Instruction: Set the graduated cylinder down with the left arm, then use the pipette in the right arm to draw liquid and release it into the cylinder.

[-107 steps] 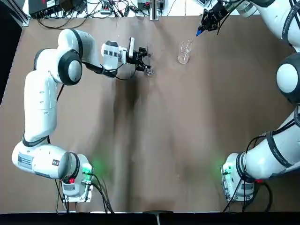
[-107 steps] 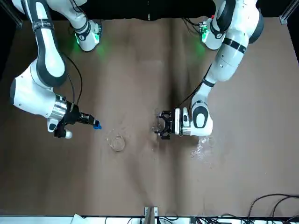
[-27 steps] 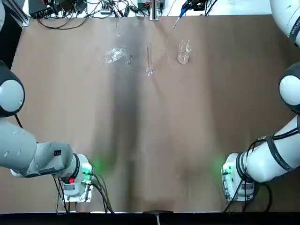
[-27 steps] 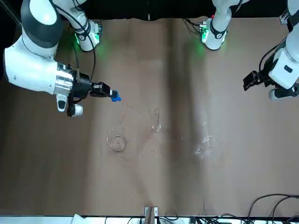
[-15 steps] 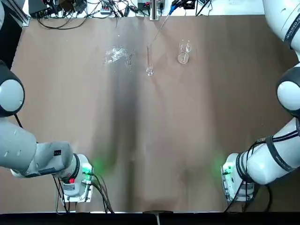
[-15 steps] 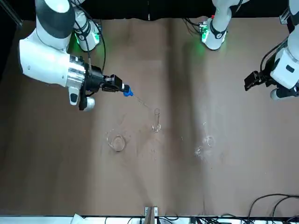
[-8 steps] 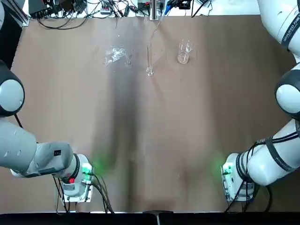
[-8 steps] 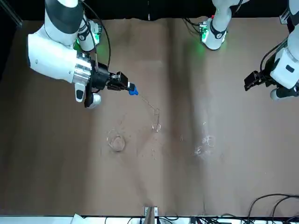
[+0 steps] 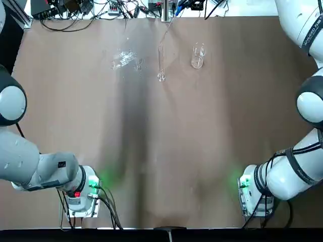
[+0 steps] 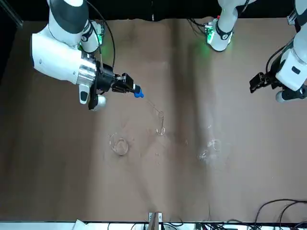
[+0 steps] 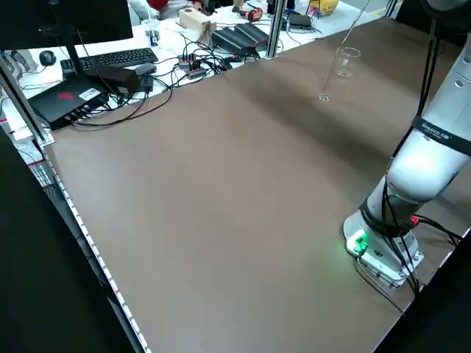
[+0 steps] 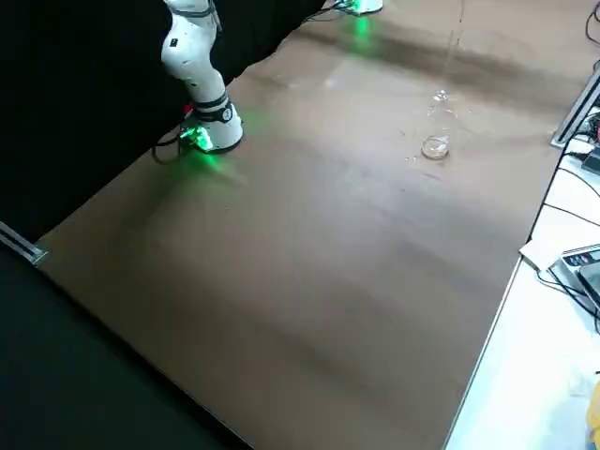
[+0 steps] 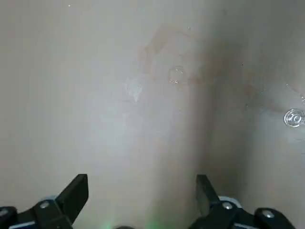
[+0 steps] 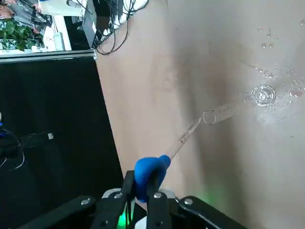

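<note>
The brown surface (image 9: 202, 166) fills most of the top view. A white desk (image 12: 525, 375) runs along the lower right of the right side view. The right arm (image 10: 57, 57), banded with black cables, reaches in from the upper left of the front view; the left arm (image 10: 298, 55) is at that view's right edge, well apart from the glassware. A black monitor (image 11: 66, 26) stands at the upper left of the left side view, a keyboard (image 11: 114, 60) near it.

The left gripper (image 13: 140, 193) hangs at the right of the front view, jaws spread with nothing between them. The right gripper (image 14: 141, 179), left of centre in the front view's upper half, has its jaws pinching the pipette's blue bulb.

A glinting clear patch (image 9: 124, 59) lies on the surface in the top view's upper left. The graduated cylinder (image 9: 161, 63) stands upright in the upper middle of that view; the short beaker (image 9: 198, 56) stands just to its right. The pipette (image 14: 183, 138) slants from the bulb toward the cylinder's mouth, its tip at the rim in the right wrist view; whether it is inside cannot be told, nor whether it holds liquid. The blue bulb (image 14: 148, 174) is bent over between the jaws. Clear droplets (image 14: 268, 74) dot the surface around the cylinder's foot, right of the right wrist view.
</note>
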`<state>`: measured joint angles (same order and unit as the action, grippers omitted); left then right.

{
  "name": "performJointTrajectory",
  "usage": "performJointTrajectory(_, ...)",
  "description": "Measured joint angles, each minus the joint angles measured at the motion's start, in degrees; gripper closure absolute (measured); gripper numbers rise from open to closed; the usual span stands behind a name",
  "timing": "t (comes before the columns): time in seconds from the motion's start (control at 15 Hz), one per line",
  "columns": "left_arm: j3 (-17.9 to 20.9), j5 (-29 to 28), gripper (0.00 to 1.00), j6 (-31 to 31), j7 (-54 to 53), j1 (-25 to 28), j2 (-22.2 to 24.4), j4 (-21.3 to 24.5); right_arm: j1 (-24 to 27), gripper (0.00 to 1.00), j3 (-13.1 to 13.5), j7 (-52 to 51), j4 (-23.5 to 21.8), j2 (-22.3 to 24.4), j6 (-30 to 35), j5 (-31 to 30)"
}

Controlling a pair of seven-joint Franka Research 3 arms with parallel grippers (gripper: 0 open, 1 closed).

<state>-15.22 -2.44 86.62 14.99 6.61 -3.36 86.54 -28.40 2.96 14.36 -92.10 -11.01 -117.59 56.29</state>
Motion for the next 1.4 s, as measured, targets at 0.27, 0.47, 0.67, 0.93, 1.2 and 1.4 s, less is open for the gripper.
performJointTrajectory(0.27, 0.0, 0.0, 0.0, 0.0, 0.0, 0.0, 0.0, 0.0, 0.0, 0.86, 0.1, 0.0, -0.1, -0.1, 0.0, -0.4)
performJointTrajectory(0.47, 0.0, 0.0, 0.0, 0.0, 0.0, 0.0, 0.0, 0.0, 0.0, 0.86, 0.1, 0.0, -0.1, -0.1, 0.0, -0.9)
performJointTrajectory(0.67, 0.0, 0.0, 0.0, 0.0, 0.0, 0.0, 0.0, 0.0, -0.1, 0.86, 0.1, 0.0, -0.2, -0.2, 0.0, -1.5)
performJointTrajectory(0.93, 0.0, 0.0, 0.0, 0.0, 0.0, 0.1, 0.0, 0.0, -0.4, 0.86, 0.1, 0.0, -0.3, -0.3, -0.2, -1.9)
performJointTrajectory(1.2, 0.0, 0.0, 0.0, 0.0, 0.0, 0.1, 0.0, 0.0, -1.1, 0.86, 0.1, 0.0, -0.5, -0.5, -1.0, -2.5)
performJointTrajectory(1.4, 0.0, 0.0, 0.0, 0.0, 0.0, 0.2, 0.0, 0.0, -1.4, 0.86, 0.1, 0.0, -0.5, -0.8, -1.4, -3.2)
